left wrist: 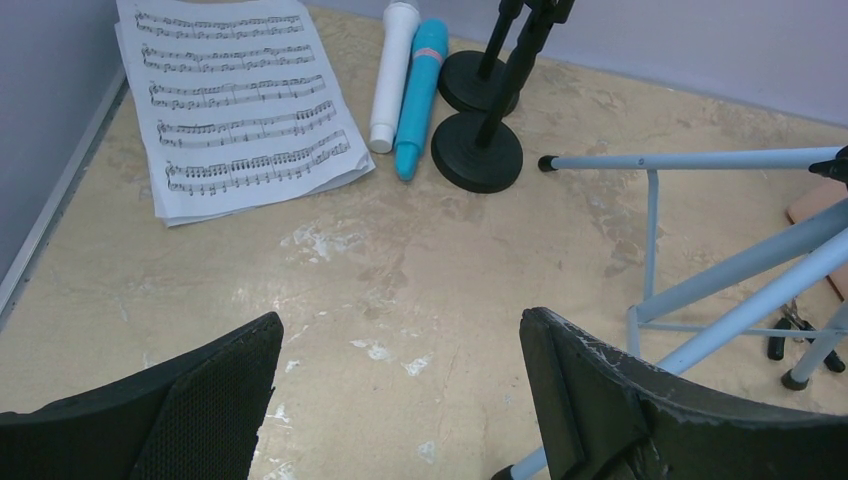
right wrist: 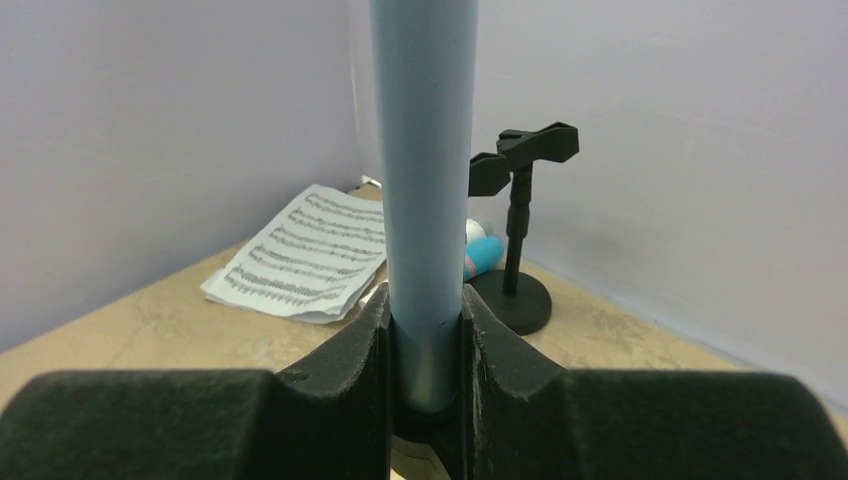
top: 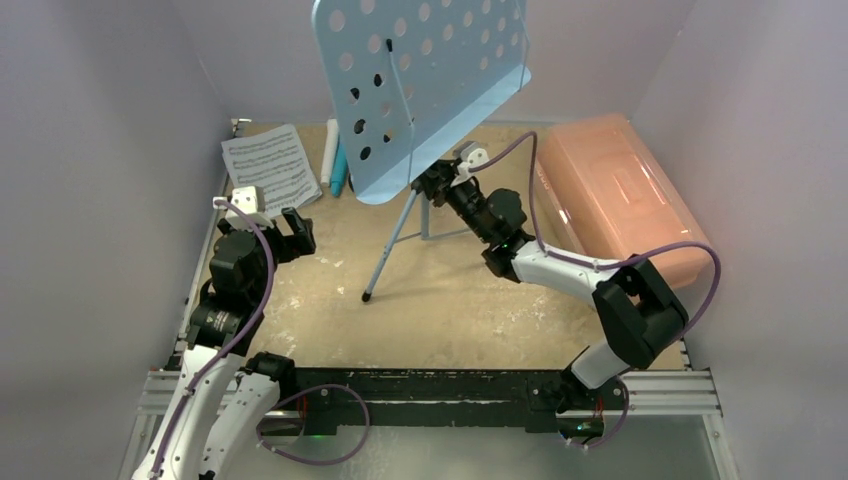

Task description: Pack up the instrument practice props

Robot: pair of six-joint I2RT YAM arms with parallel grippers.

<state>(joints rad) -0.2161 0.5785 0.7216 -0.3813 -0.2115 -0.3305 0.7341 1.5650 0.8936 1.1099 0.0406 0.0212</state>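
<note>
The light-blue perforated music rack (top: 420, 80) stands on its tripod legs (left wrist: 700, 160) at mid-table. My right gripper (top: 437, 183) is shut on the rack's pole (right wrist: 425, 200), with both pads pressed against it, just under the plate. Sheet-music pages (left wrist: 235, 100) lie at the far left. Beside them lie a white microphone (left wrist: 392, 75) and a blue microphone (left wrist: 420, 100). Two black round-based mic holders (left wrist: 478, 150) stand right of the microphones. My left gripper (left wrist: 400, 330) hovers open and empty over bare table, near side of the pages.
A pink translucent box (top: 615, 190) sits closed at the far right. Small black-handled pliers (left wrist: 778, 345) lie under the tripod legs. Purple walls close in the left, back and right sides.
</note>
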